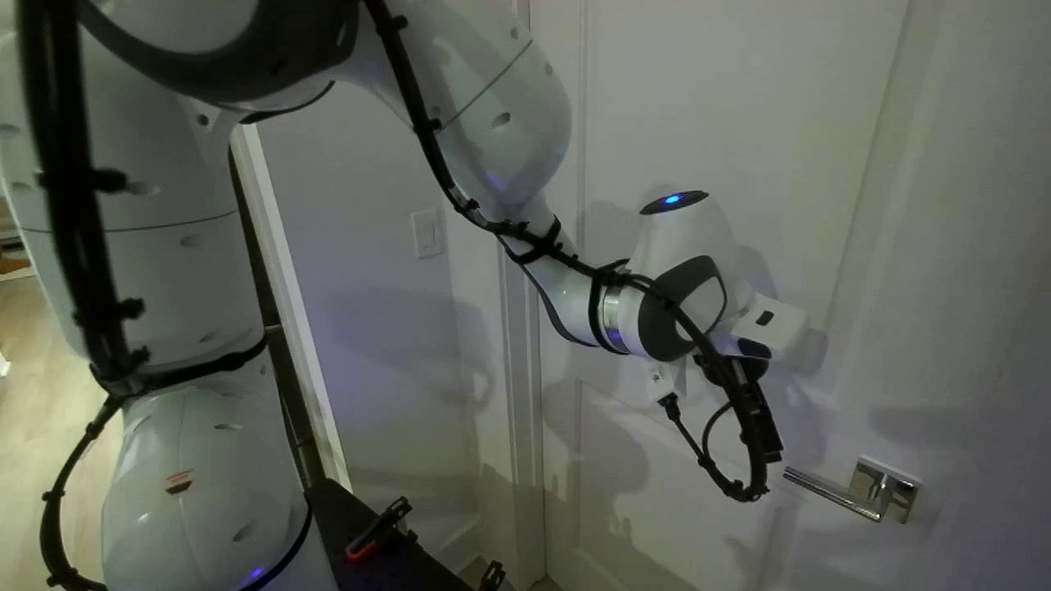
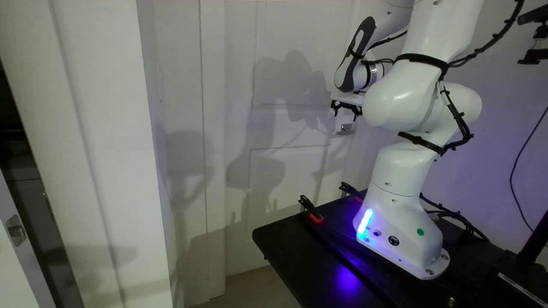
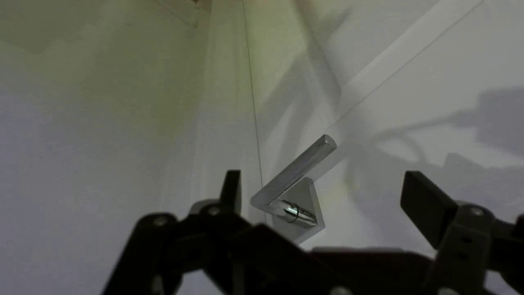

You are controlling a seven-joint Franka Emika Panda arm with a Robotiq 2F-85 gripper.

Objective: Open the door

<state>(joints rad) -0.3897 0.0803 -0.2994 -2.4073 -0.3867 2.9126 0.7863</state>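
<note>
The tall white door (image 1: 722, 82) with recessed panels shows in both exterior views (image 2: 295, 38) and fills the right of the wrist view (image 3: 380, 172). It appears shut, with only a thin line at its edge. Its silver lever handle (image 1: 837, 497) on a square plate also shows in an exterior view (image 2: 345, 129). In the wrist view the lever (image 3: 292, 174) lies between the spread fingers, nearer the left one, apart from both. My gripper (image 3: 327, 186) is open and empty. In an exterior view the gripper (image 2: 346, 114) is just above the handle; elsewhere cables and wrist hide its fingertips.
The arm stands on a black table (image 2: 282, 239) with red-and-black clamps (image 2: 314, 209) at its edge. A white wall with a switch plate (image 1: 427, 233) is beside the door frame. A dark doorway (image 2: 30, 192) is at far left. A cable loop (image 1: 722, 460) hangs by the wrist.
</note>
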